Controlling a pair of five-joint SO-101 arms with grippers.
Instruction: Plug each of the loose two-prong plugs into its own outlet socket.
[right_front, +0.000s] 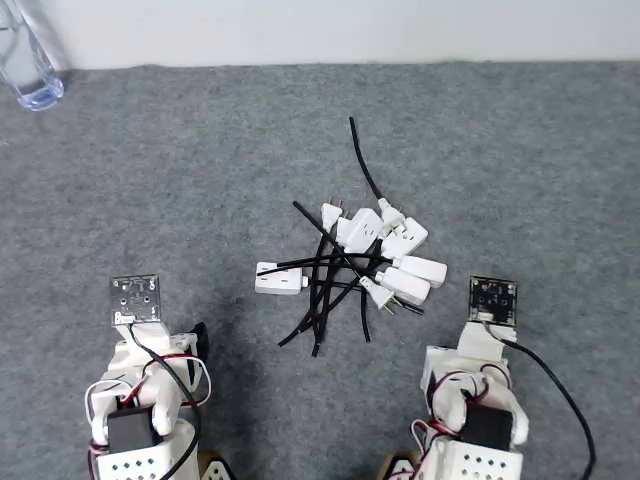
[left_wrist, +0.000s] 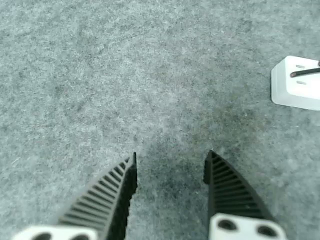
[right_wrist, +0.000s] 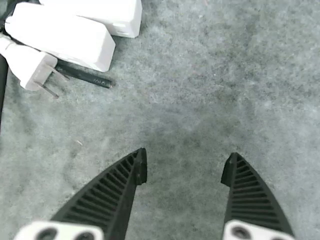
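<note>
Grey carpet (right_front: 150, 180), white two-prong plugs (right_wrist: 30, 62) and outlet sockets (right_front: 280, 278) tangled mid-surface. Left gripper (left_wrist: 172, 155) spread, right gripper (right_wrist: 187, 152) spread, both over carpet.

Grey worktop (right_front: 150, 180) with a clear bottle (right_front: 28, 62) at one corner
The worktop has a fuzzy, grey, carpet-like surface. The see-through bottle stands on the worktop's far left corner, partly cut off at the edge. A plain white wall (right_front: 350, 30) runs along the worktop's far edge.
</note>
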